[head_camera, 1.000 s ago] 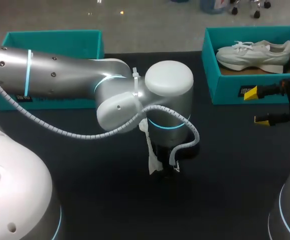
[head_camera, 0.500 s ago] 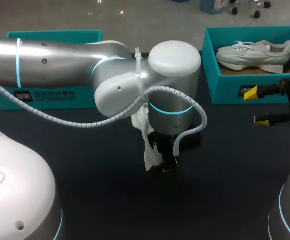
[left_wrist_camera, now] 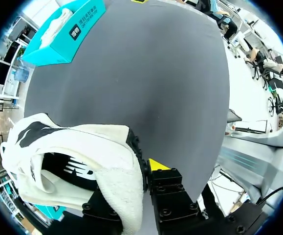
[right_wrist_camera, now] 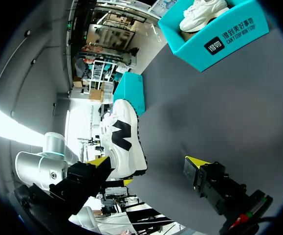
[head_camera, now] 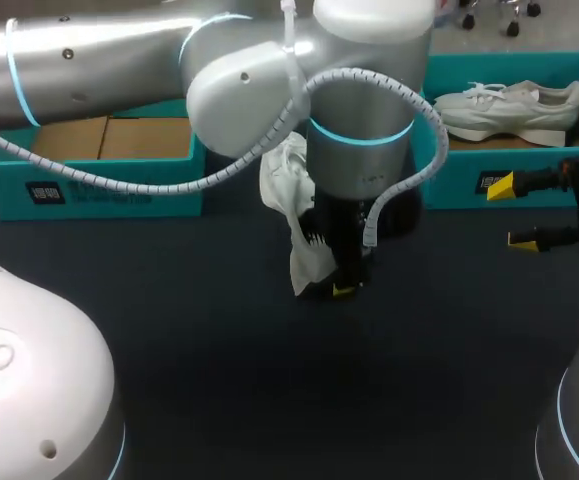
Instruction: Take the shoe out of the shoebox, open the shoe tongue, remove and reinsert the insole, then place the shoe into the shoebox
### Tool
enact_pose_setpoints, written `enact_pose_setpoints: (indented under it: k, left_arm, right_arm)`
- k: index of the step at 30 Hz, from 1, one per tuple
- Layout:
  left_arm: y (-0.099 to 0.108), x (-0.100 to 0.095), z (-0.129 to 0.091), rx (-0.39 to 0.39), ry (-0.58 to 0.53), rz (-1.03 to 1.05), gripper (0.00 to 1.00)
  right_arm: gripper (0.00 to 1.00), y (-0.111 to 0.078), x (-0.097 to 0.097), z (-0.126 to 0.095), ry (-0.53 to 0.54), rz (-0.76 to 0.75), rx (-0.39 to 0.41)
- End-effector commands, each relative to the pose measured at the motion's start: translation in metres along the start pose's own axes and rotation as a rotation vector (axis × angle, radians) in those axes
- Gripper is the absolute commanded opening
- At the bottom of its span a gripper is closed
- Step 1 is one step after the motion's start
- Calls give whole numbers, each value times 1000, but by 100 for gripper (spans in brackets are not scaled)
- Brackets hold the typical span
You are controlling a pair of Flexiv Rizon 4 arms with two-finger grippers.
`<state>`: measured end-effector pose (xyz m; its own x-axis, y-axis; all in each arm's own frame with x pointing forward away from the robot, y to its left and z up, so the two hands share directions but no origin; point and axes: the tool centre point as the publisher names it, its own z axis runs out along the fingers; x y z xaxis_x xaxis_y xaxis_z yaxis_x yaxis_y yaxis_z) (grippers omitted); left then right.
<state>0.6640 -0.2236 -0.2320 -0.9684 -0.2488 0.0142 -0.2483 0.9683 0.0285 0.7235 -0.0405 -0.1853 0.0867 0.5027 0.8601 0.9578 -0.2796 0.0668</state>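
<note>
Ok, left gripper (head_camera: 341,287) fingers (left_wrist_camera: 157,165) clamped on white sneaker (left_wrist_camera: 73,147). Sneaker hangs over mid counter (head_camera: 219,380), between left shoebox (head_camera: 89,188) and right shoebox (head_camera: 449,185). Right gripper (head_camera: 514,212) fingers spread wide, just beside right shoebox, second sneaker (head_camera: 509,105) inside it.

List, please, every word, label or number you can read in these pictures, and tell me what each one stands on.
On the right shoebox: a black label and black print on its side, Chinese characters and "CAN'T STOP WON'T STOP".
On the left shoebox: a dark label on its front, blurred.
On the shoe lifted off the table: a black logo mark on its side, no readable words.
No numbers or signs can be read.
</note>
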Motion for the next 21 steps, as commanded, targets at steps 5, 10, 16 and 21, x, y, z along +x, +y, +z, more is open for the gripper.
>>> enact_pose_setpoints:
  k: [5,10,16,21]
  left_arm:
    - [3,2,-32,-10,-24,-5,0]
    - [3,2,-32,-10,-24,-5,0]
    - [3,2,-32,-10,-24,-5,0]
    - [37,-18,-31,26,2,29,0]
  right_arm:
    - [100,0,0,0,-4,1,0]
    - [100,0,0,0,-4,1,0]
    - [100,0,0,0,-4,1,0]
    - [100,0,0,0,-4,1,0]
